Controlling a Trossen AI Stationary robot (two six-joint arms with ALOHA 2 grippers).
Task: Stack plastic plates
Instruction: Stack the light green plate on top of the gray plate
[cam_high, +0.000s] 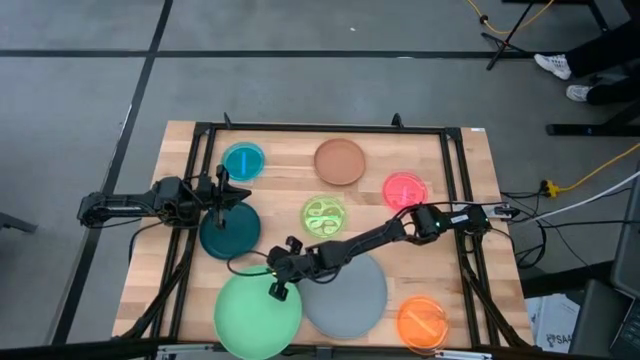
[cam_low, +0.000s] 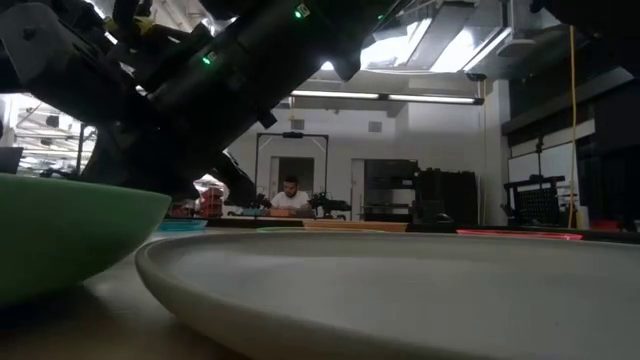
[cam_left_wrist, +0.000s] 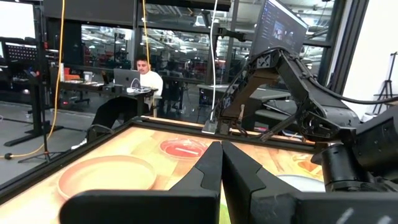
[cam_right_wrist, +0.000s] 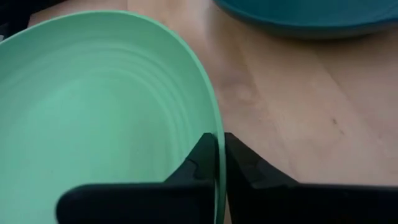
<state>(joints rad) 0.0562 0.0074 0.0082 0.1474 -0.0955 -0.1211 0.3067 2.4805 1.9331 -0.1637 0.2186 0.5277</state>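
The mint green plate (cam_high: 255, 318) lies at the table's near edge, beside the grey plate (cam_high: 345, 295). My right gripper (cam_right_wrist: 219, 155) is shut on the mint plate's rim. The dark teal plate (cam_high: 230, 232) sits left of centre. My left gripper (cam_high: 222, 195) stands shut and level over its far rim, and I see no touch. The brown plate (cam_high: 340, 160), cyan plate (cam_high: 243, 160), pink plate (cam_high: 405, 190), lime-patterned plate (cam_high: 325, 215) and orange plate (cam_high: 423, 322) lie singly on the wood. My right gripper holds the mint green plate by its far rim (cam_right_wrist: 214, 134), on the side toward the grey plate. One finger (cam_right_wrist: 199, 158) is inside the plate and the other (cam_right_wrist: 239, 162) outside. The fingers slant down from the far right. The plate (cam_low: 60, 230) sits low by the table.
The right arm (cam_high: 380, 238) stretches across the table's middle, over the grey plate's far edge and near the lime-patterned plate. A black frame (cam_high: 320, 128) borders the tabletop. Bare wood (cam_high: 480, 270) shows on the right side. A person (cam_low: 290, 195) sits in the room beyond.
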